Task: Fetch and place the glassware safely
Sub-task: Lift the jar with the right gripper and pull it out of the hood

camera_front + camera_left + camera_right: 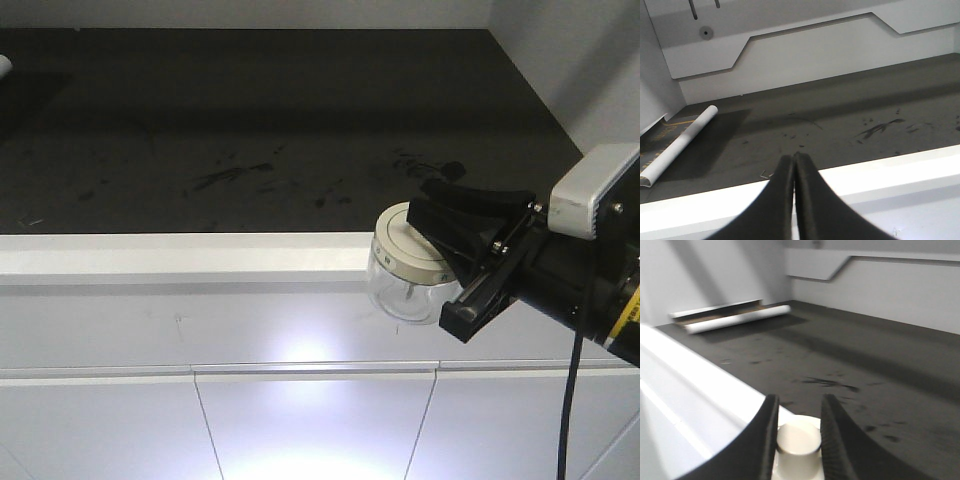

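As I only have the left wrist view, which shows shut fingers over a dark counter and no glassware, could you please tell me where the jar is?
Observer: In the front view, the glass jar is at the counter's white front edge, in the right gripper.
Operator: Thank you. How is it being held?
Observer: The right wrist view shows the two fingers pressed on either side of the knob on top.
Operator: And is the lid on?
Observer: Yes, the cream lid sits closed on the jar.
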Robot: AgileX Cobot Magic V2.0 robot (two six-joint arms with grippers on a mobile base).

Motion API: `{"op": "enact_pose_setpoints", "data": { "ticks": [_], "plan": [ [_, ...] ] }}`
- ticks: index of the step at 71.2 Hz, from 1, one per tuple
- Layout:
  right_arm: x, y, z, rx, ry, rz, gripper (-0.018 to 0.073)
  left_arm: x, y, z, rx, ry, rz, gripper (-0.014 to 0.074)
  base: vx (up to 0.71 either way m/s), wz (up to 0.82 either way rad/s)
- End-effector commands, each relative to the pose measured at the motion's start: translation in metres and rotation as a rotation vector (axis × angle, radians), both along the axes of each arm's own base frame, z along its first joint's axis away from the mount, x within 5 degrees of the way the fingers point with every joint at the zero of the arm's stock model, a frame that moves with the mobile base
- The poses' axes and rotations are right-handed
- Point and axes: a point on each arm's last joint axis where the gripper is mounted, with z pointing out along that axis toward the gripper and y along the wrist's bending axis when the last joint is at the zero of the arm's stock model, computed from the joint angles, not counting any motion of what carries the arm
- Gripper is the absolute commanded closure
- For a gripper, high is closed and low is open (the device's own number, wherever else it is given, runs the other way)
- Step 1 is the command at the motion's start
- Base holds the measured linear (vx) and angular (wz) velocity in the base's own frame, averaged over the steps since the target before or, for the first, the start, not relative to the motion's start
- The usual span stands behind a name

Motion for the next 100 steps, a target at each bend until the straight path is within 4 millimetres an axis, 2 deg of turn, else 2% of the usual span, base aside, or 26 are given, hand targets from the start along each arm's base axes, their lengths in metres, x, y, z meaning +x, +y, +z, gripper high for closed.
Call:
{"op": "enact_pose_setpoints", "data": {
  "ticks": [1, 11, 25, 41, 100],
  "plan": [
    [-0.008, 0.005, 0.02, 0.089, -0.063, 0.094, 0.0563, -0.001, -0.001, 0.015, -0.013, -0.086, -0.017, 0.0603, 0.0, 0.0],
    [-0.012, 0.009, 0.023, 0.107, -0.077, 0.136, 0.0563, -0.001, -0.001, 0.015, -0.013, -0.086, -0.017, 0.0603, 0.0, 0.0],
    [-0.03, 0.037, 0.016, 0.032, -0.063, 0.265, 0.0563, -0.001, -0.001, 0.015, -0.013, -0.086, -0.017, 0.0603, 0.0, 0.0],
    [-0.048, 0.057, 0.014, 0.007, -0.059, 0.375, 0.0563, -0.001, -0.001, 0.015, -0.013, -0.086, -0.017, 0.0603, 0.0, 0.0],
    [-0.052, 0.06, 0.016, 0.026, -0.066, 0.411, 0.0563, -0.001, -0.001, 0.015, -0.013, -0.086, -0.017, 0.0603, 0.0, 0.0]
  ]
}}
